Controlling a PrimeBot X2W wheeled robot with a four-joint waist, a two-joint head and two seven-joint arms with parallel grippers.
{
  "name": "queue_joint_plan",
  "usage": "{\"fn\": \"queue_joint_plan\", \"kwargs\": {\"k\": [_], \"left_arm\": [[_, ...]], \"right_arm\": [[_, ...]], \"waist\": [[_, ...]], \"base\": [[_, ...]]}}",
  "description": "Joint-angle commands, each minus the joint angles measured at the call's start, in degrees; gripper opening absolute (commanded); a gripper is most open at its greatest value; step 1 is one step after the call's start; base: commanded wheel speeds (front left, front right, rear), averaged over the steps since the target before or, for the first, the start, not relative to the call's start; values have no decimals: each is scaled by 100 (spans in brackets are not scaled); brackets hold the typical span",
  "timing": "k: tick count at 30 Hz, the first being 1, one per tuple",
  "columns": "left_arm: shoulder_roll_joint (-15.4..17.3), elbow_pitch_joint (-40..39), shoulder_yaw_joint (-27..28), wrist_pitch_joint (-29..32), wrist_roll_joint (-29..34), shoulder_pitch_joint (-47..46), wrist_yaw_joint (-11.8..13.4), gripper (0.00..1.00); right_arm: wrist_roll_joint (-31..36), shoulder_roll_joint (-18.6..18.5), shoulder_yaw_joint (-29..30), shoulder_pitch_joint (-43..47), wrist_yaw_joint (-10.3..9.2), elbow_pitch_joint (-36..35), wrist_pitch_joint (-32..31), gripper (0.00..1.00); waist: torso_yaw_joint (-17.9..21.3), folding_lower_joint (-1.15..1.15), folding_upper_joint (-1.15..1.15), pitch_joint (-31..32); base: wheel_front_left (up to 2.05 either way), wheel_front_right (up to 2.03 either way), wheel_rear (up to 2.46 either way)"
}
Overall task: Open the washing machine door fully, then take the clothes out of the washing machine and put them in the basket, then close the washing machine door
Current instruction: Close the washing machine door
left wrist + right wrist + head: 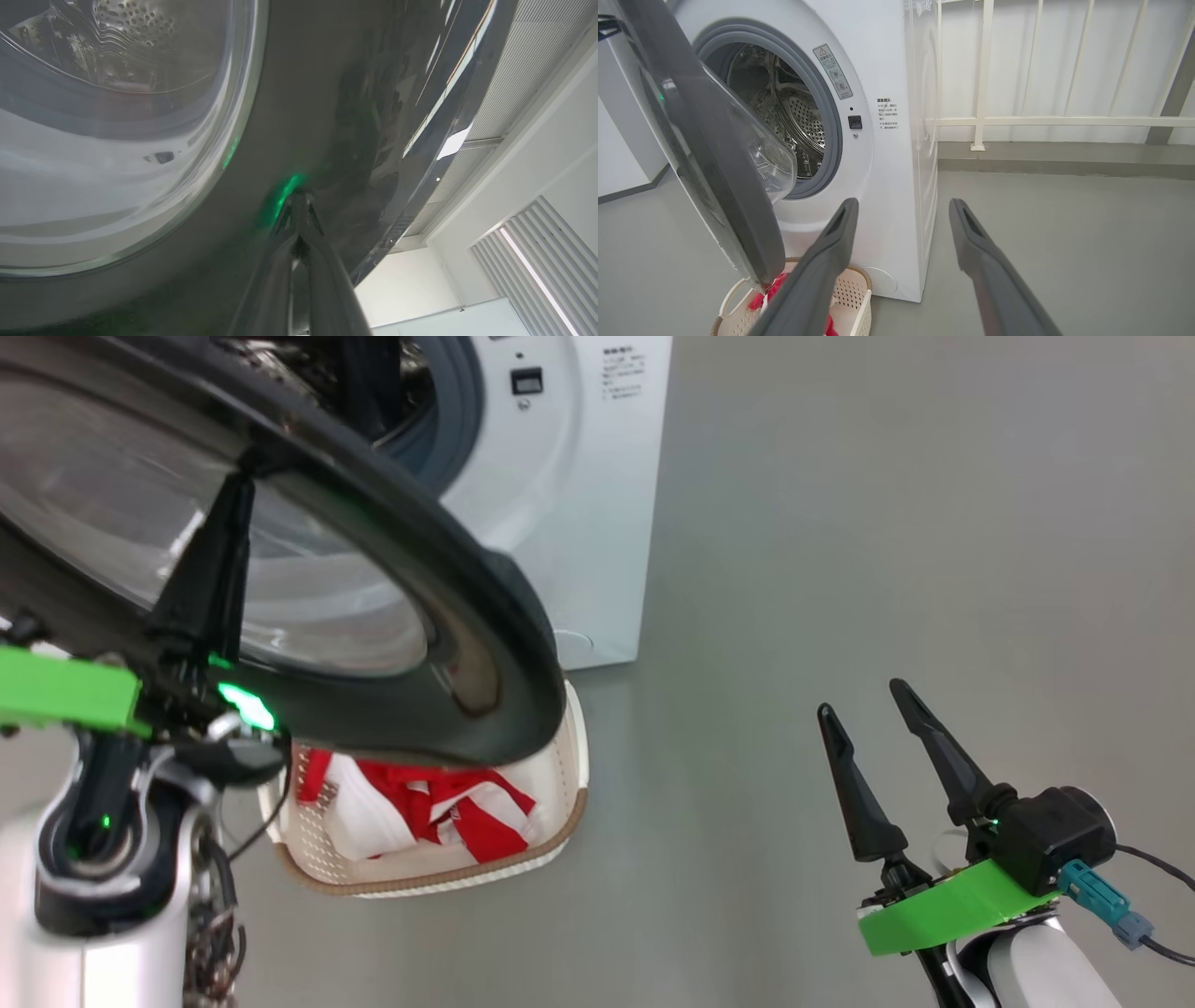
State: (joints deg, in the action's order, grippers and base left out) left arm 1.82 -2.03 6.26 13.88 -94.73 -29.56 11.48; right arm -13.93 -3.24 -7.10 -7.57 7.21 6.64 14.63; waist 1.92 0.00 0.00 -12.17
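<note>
Left gripper (296,201), jaws pressed together, tips on the glossy black rim of the round glass washing machine door (504,616), standing ajar. Red-and-white clothes (467,807) lie in the cream perforated plastic basket (576,747) below it. Right gripper (864,700): jaws apart, well aside.

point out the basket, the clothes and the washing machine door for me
the basket (574,747): head view, right perforated wall
the clothes (481,821): head view, red fabric inside the basket
the washing machine door (495,607): head view, glossy black rim
</note>
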Motion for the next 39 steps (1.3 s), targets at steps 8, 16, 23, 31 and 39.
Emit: {"fn": "queue_joint_plan", "kwargs": {"k": [8,16,23,31,39], "left_arm": [[129,462,131,-187,161,-862,-260,0],[149,1017,215,-200,57,-1467,-478,0],[183,1214,184,-95,48,-1631,-678,0],[221,1130,92,225,-2,-1128,-1080,100],[541,1015,-26,-127,911,-13,-1515,100]], "right_arm": [[89,-35,-90,-299,28,-226,37,100],[127,-35,-82,-399,28,-275,37,100],[132,-24,2,-411,28,-280,37,100],[93,9,-4,-355,28,-198,37,100],[69,22,-27,-192,28,-118,37,100]], "waist": [[204,0,0,-339],[314,0,0,-580],[374,0,0,-618],[348,0,0,-308],[200,0,0,147]], "base": [[0,0,0],[0,0,0],[0,0,0],[0,0,0],[0,0,0]]}}
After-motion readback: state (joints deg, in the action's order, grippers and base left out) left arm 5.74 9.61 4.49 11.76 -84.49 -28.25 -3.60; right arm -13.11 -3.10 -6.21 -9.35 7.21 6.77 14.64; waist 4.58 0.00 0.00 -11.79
